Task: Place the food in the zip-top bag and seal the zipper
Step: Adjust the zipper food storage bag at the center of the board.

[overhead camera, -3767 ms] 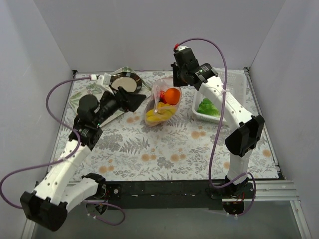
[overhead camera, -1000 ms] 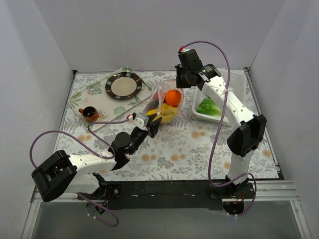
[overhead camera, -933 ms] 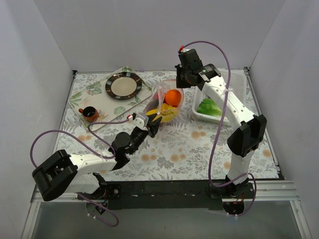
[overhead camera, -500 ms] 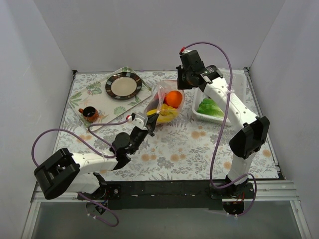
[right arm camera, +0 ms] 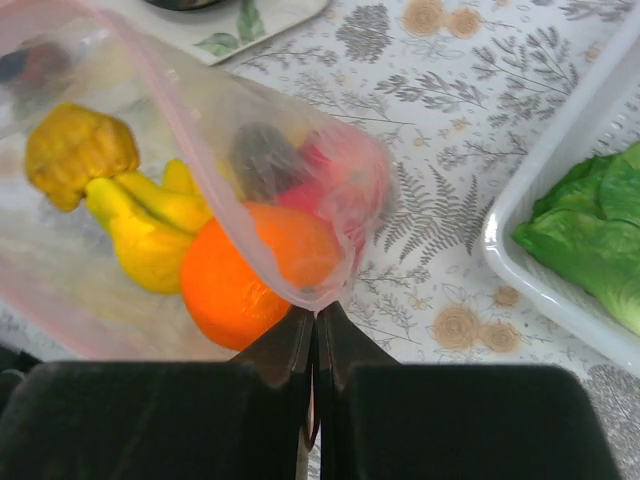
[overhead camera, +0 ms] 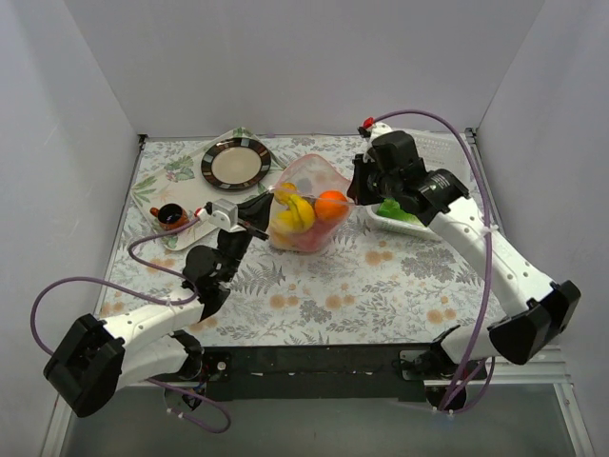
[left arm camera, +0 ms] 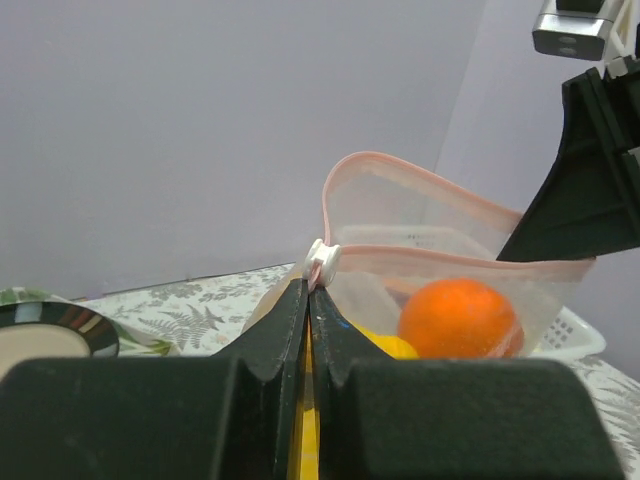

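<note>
The zip-top bag (overhead camera: pixel 306 181) hangs stretched between both grippers above the table. Inside lie a yellow banana (overhead camera: pixel 293 211), an orange (overhead camera: pixel 330 206) and red fruit. My left gripper (overhead camera: pixel 267 203) is shut on the bag's edge just below the white slider (left arm camera: pixel 322 262). The pink zipper (left arm camera: pixel 450 257) strips stand apart, so the mouth gapes. My right gripper (right arm camera: pixel 316 312) is shut on the opposite corner of the bag (right arm camera: pixel 300 170), with the orange (right arm camera: pixel 250 275), banana (right arm camera: pixel 150 225) and a dark eggplant (right arm camera: pixel 262 155) behind the film. A green leafy piece (right arm camera: pixel 590 235) lies in the white basket (right arm camera: pixel 520 265).
A striped plate (overhead camera: pixel 236 162) and a small red cup (overhead camera: pixel 171 216) sit on a tray at the back left. The white basket (overhead camera: pixel 447 157) stands at the back right, behind the right arm. Walls close in the table on three sides.
The bag has come up off the table and is pulled wide between the grippers. The left gripper shut on its edge and moved back-left; the right arm swung forward and right.
</note>
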You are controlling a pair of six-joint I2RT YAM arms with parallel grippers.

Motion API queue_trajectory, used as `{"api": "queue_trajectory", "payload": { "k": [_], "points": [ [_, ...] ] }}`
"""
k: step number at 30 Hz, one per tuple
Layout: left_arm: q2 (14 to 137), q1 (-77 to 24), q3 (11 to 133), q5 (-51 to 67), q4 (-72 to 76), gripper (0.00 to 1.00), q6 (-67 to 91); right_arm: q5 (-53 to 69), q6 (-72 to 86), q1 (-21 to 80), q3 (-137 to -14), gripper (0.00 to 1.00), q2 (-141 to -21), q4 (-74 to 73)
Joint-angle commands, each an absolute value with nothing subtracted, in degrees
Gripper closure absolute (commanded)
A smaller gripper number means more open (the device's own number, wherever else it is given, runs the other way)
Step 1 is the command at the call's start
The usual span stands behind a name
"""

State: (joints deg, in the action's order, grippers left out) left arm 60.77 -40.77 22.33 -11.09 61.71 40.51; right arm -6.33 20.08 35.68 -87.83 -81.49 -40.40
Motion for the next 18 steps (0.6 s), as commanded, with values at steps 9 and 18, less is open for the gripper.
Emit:
{"api": "queue_trajectory", "payload": {
  "k": [9,18],
  "points": [
    [58.01,-30.68,22.77,7.45,58.62,1.0,58.43,8.52,8.62,37.0,-78.3,0.36,-69.35,-26.28],
    [57.66,-25.84,21.89,17.22,60.03,1.0,63.81,14.14,-3.22,37.44,-91.65,0.3,-72.32,-21.8]
  ]
}}
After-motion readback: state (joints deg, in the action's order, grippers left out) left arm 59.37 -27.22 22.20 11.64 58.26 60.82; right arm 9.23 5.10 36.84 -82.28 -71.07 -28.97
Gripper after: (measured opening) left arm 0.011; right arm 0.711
